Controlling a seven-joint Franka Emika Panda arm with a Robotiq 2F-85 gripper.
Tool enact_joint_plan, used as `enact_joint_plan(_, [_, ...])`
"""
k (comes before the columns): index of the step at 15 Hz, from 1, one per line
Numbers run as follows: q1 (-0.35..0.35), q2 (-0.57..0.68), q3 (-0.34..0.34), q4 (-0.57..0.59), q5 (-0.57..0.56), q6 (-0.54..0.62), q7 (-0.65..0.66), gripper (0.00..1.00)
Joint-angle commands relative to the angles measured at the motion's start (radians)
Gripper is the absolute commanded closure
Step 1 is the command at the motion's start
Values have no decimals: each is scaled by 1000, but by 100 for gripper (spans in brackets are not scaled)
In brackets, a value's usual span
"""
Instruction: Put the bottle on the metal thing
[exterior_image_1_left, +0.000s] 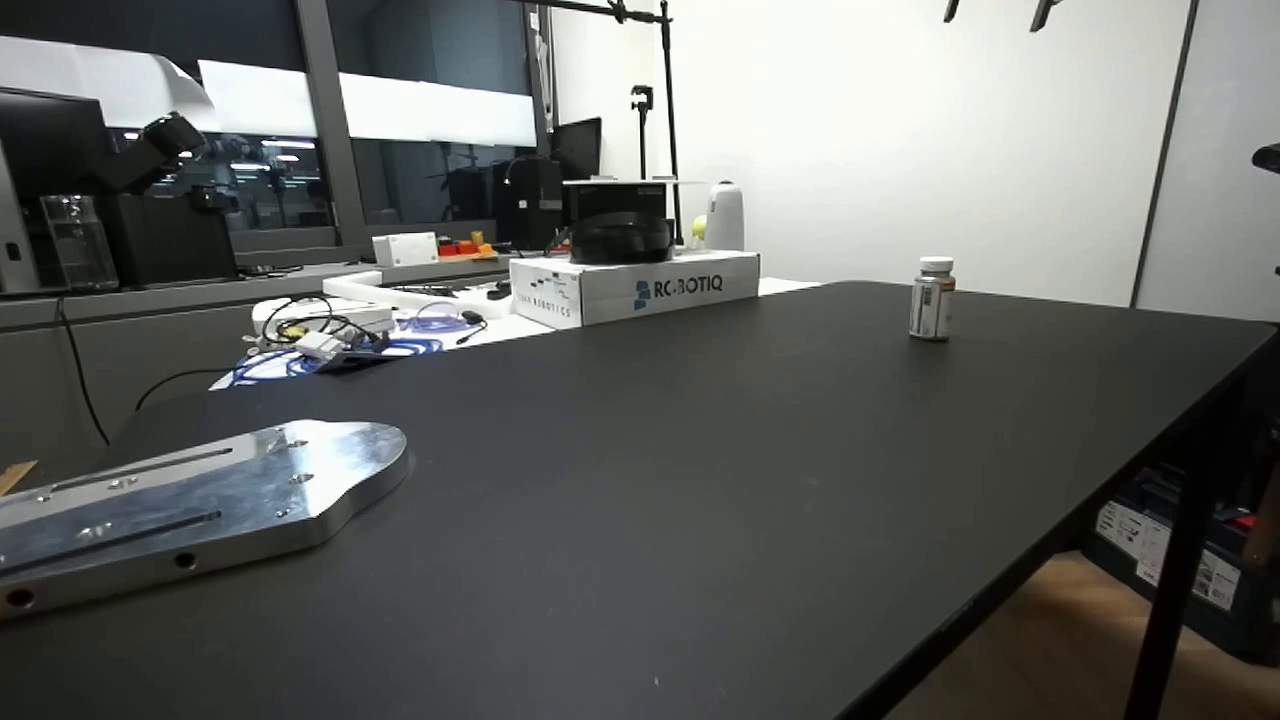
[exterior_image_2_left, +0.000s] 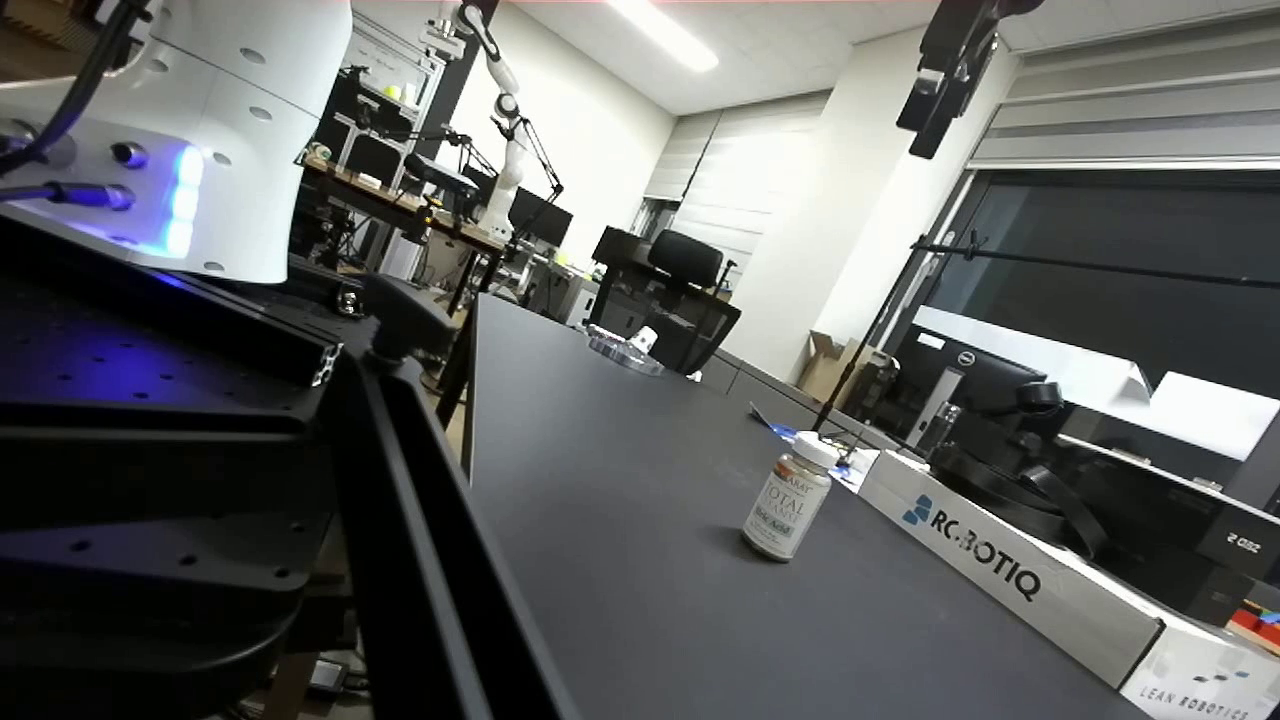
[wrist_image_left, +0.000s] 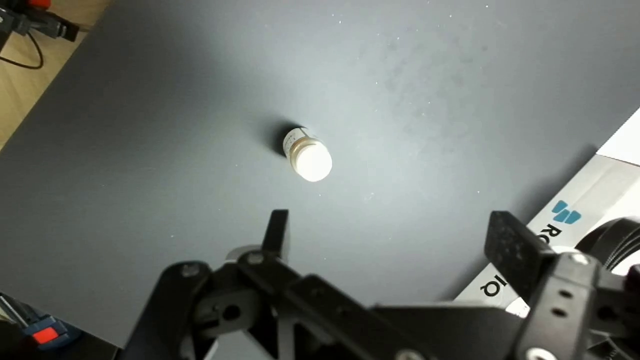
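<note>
The bottle, small with a white cap and a label, stands upright on the black table in both exterior views (exterior_image_1_left: 930, 302) (exterior_image_2_left: 787, 505). The wrist view shows it from above (wrist_image_left: 312, 159). The metal thing, a flat silver plate with slots and a rounded end (exterior_image_1_left: 250, 490), lies at the opposite end of the table; it shows small and far off in an exterior view (exterior_image_2_left: 625, 352). It is out of the wrist view. My gripper (wrist_image_left: 390, 220) is open and empty, high above the table. Its fingertips show at the top edge in an exterior view (exterior_image_1_left: 995, 15). The bottle lies beyond the left finger.
A white Robotiq box (exterior_image_1_left: 670, 288) with black items on it stands along the table's side; it also shows in the wrist view (wrist_image_left: 575, 210). Blue cables (exterior_image_1_left: 400, 347) lie beside the table. The table's open edge (exterior_image_1_left: 1040, 550) drops to the floor. The robot base (exterior_image_2_left: 220, 150) stands at the table's side.
</note>
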Motion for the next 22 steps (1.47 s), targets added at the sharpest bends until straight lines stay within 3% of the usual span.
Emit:
enact_joint_plan(1, [12, 4, -2, -12, -3, 56, 6, 0])
enact_joint_plan(6, [49, 105, 28, -26, 0, 237, 31, 0])
enact_joint_plan(11, [69, 280, 28, -15, -101, 351, 119, 0])
enact_joint_plan(14, [82, 374, -13, 20, -253, 349, 247, 0])
enact_joint_plan(16, [90, 418, -38, 40, -291, 334, 282, 0])
enact_joint_plan(22, [83, 492, -60, 48, -207, 352, 217, 0])
